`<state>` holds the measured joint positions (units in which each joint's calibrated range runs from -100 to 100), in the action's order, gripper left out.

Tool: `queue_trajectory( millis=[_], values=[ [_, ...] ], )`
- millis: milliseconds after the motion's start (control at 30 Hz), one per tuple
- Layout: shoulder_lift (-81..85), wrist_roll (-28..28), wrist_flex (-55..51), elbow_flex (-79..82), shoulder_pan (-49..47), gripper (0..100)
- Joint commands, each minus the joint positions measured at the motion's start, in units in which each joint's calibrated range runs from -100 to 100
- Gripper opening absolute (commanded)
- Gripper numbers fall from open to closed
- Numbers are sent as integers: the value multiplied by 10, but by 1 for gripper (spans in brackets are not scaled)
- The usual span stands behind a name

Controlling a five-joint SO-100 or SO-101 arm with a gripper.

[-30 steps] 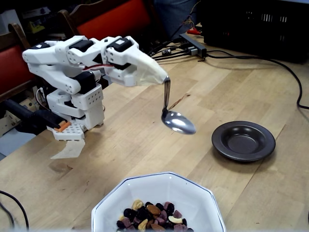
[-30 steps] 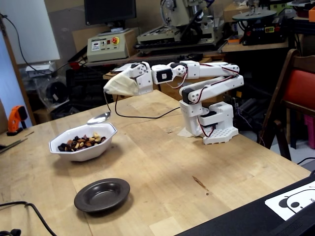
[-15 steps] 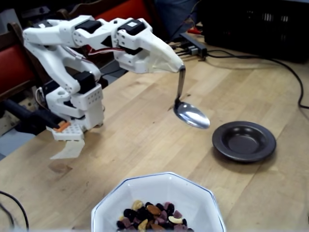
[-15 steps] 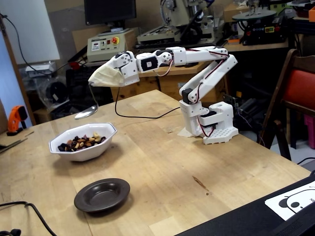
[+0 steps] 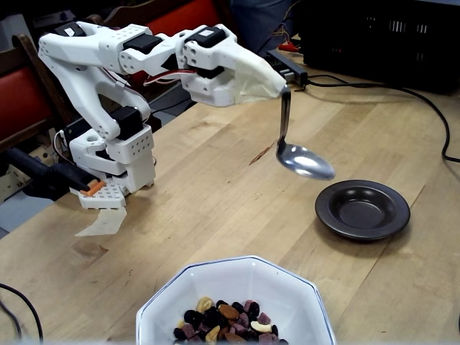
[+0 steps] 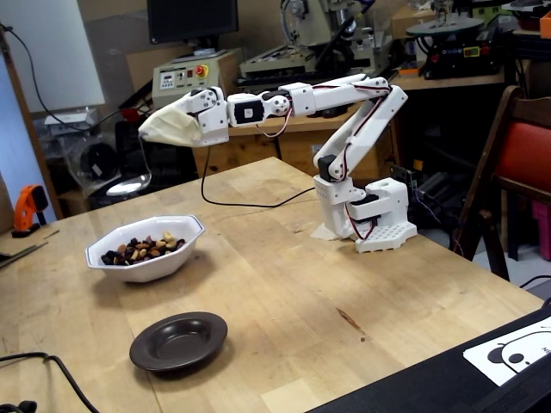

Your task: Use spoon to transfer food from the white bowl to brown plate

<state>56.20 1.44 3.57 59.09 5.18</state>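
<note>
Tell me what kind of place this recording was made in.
Most likely a workshop or makerspace. Behind the pale wooden worktable stand a benchtop machine tool, a beige control box with a red stop button and a dark monitor.

silver spoon (image 5: 305,160), white bowl (image 6: 145,259) (blue-edged rim), dark brown plate (image 5: 362,209)

White bowl (image 5: 237,287) bottom-cropped; end effector (image 5: 277,86) tape-covered.

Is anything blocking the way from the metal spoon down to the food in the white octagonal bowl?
Nothing visible does. The shiny silver metal spoon hangs empty from the covered gripper, in the air above bare wooden table. The food lies uncovered in the glossy white octagonal bowl, and the small dark brown plate sits apart, empty.
</note>
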Motion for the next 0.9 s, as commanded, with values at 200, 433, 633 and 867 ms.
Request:
queue_trajectory(
  millis=[200,433,633,867],
  values=[
    [12,19,77,84,5,3],
    [12,76,102,126,5,3],
    [4,80,103,129,6,3],
    [4,77,103,128,27,3]
  ],
)
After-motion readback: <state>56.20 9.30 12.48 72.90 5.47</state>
